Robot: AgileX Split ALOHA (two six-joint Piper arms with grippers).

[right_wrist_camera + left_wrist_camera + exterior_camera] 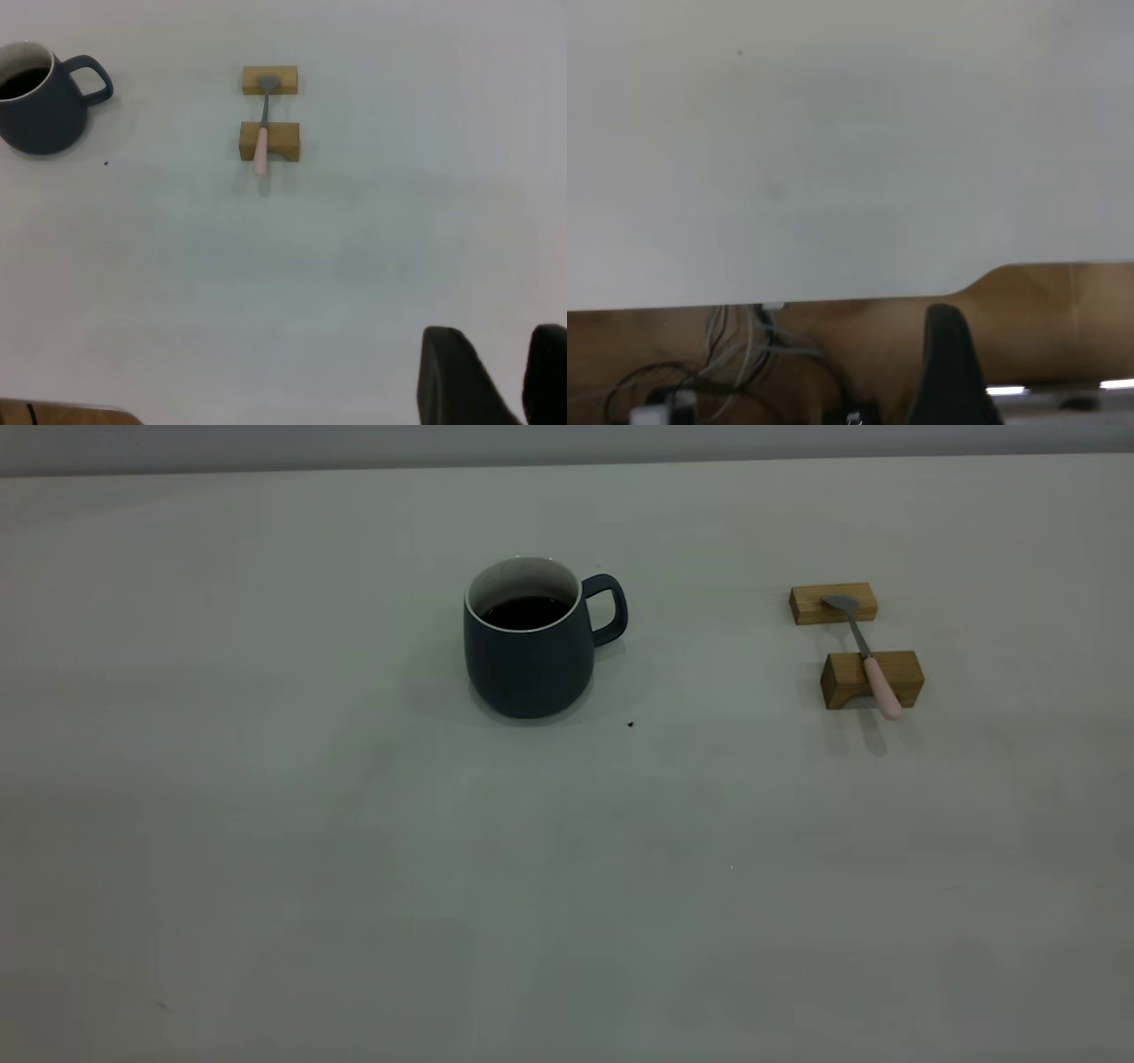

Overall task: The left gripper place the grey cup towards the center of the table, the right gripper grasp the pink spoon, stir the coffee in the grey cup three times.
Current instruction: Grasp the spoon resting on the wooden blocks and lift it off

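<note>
Honestly, the surface [266,824] is bare of arms in my exterior view. The grey cup [529,646] sits near centre, handle pointing right; knock it and the coffee [526,612] slops. The pink spoon [864,651] bridges two wooden blocks [873,679] at right, long axis near-to-far, pink handle nearest; a clumsy pinch tips it off. Right gripper [496,376] jaws stand parted; left gripper [948,372] is open.

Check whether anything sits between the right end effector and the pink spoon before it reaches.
Nothing visible blocks it. In the right wrist view, only bare table lies between the right end effector and the pink spoon, which rests across two wooden blocks. The grey cup stands well off to the side.
</note>
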